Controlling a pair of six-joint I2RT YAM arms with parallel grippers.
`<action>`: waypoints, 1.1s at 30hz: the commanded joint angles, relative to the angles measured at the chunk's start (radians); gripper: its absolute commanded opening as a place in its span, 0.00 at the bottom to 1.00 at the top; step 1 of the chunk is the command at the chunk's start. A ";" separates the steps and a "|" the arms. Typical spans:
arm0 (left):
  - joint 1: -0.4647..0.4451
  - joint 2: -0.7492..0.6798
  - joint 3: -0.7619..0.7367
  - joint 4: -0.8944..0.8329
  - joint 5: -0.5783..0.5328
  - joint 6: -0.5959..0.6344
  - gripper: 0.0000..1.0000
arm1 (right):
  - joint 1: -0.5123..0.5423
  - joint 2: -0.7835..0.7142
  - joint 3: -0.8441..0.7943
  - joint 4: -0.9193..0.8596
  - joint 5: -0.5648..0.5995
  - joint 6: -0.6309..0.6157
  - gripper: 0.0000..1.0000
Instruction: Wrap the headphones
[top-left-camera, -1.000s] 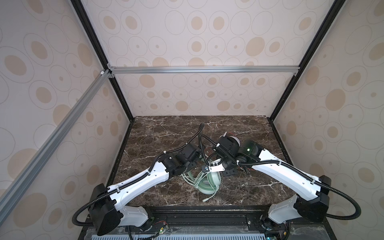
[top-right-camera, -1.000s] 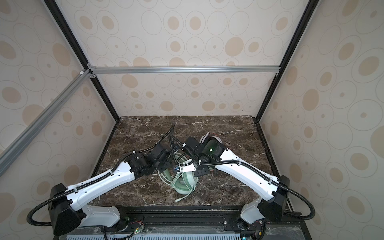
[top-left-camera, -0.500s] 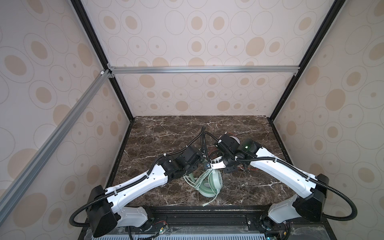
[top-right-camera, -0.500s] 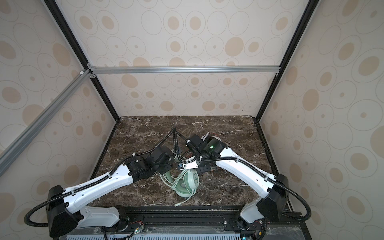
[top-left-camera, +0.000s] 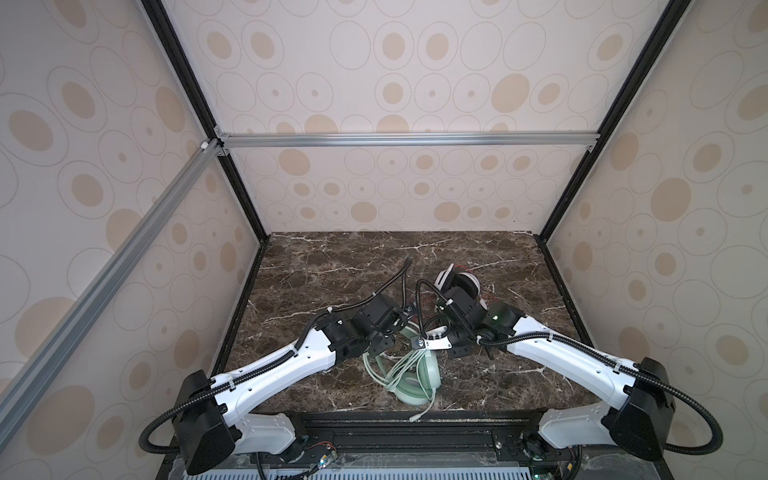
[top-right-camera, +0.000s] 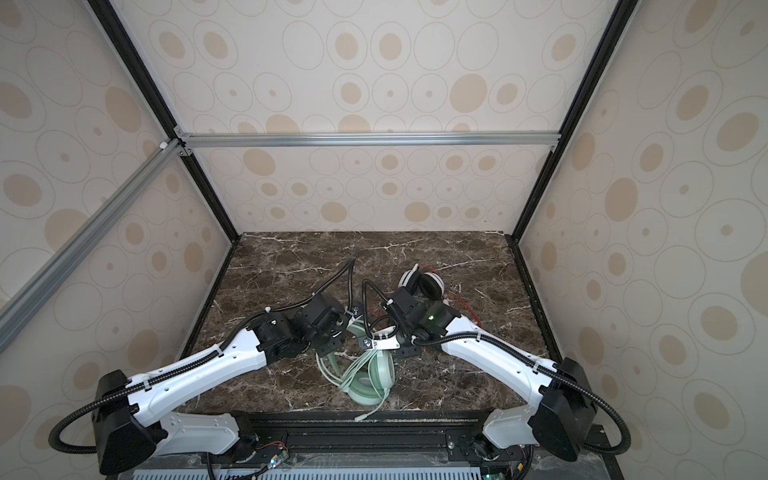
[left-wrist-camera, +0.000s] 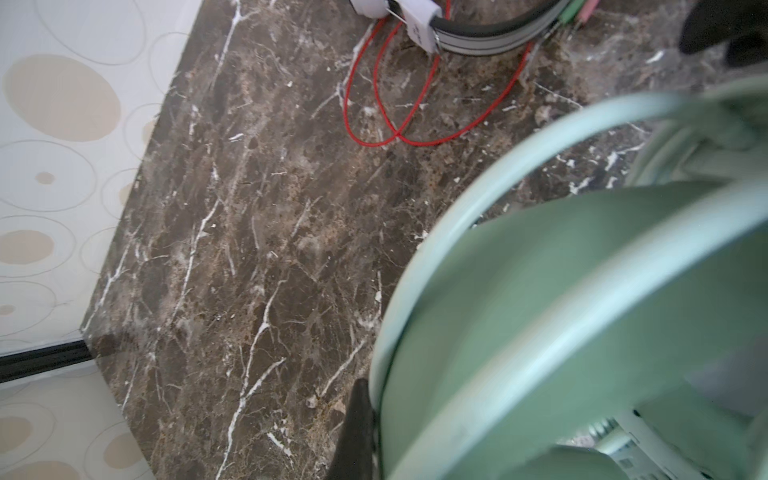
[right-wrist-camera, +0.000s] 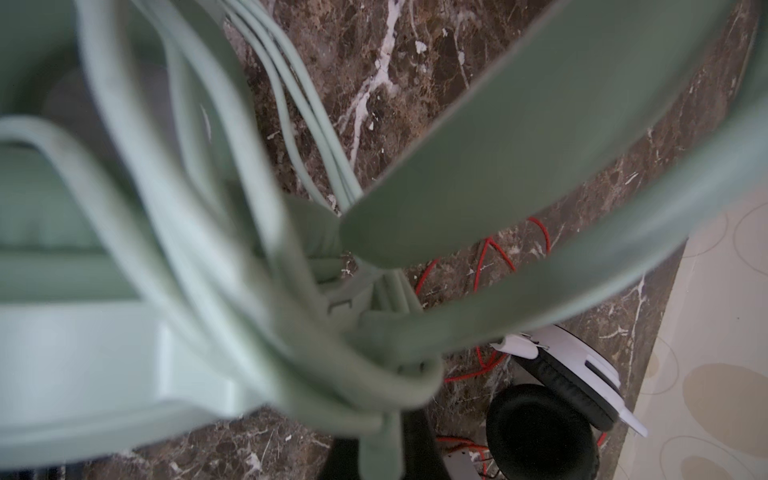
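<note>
Left gripper (top-left-camera: 391, 336) is nearly closed, clamped on the headband of the mint-green headset (top-left-camera: 415, 388). In the left wrist view I see one black finger (left-wrist-camera: 353, 432) flush against the band's edge. Right gripper (right-wrist-camera: 382, 455) is nearly closed too, pinching the pale green cable (right-wrist-camera: 291, 108), which runs straight down between its dark fingers.

The two grippers sit nearly tip to tip with the headband between them. In both top views the mint-green headset hangs tilted just below them, toward the arm bases. Its lower earcup appears to rest on the marble table (top-left-camera: 332, 266).

The cable bunches in several loose loops under the left gripper and across that earcup. Its plug end (top-left-camera: 414, 418) trails back toward the arm bases, near the table's front edge.

White-and-black headset (top-left-camera: 457, 283) lies just past the right gripper's body, on the side away from its arm base and apart from the mint one. Its red cable (left-wrist-camera: 374, 104) lies in loose loops on the marble ahead of the left gripper and beside the right one. Can't tell whether the red cable touches the mint band.
</note>
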 joint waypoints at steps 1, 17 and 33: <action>-0.018 -0.018 0.070 -0.003 0.211 -0.005 0.00 | -0.023 -0.038 -0.069 0.179 0.000 0.011 0.00; -0.017 0.102 0.112 -0.039 0.177 0.006 0.00 | -0.023 -0.099 -0.165 0.272 0.014 0.084 0.28; 0.036 0.163 0.126 -0.040 0.139 0.006 0.00 | -0.036 -0.100 -0.190 0.261 0.132 0.225 0.40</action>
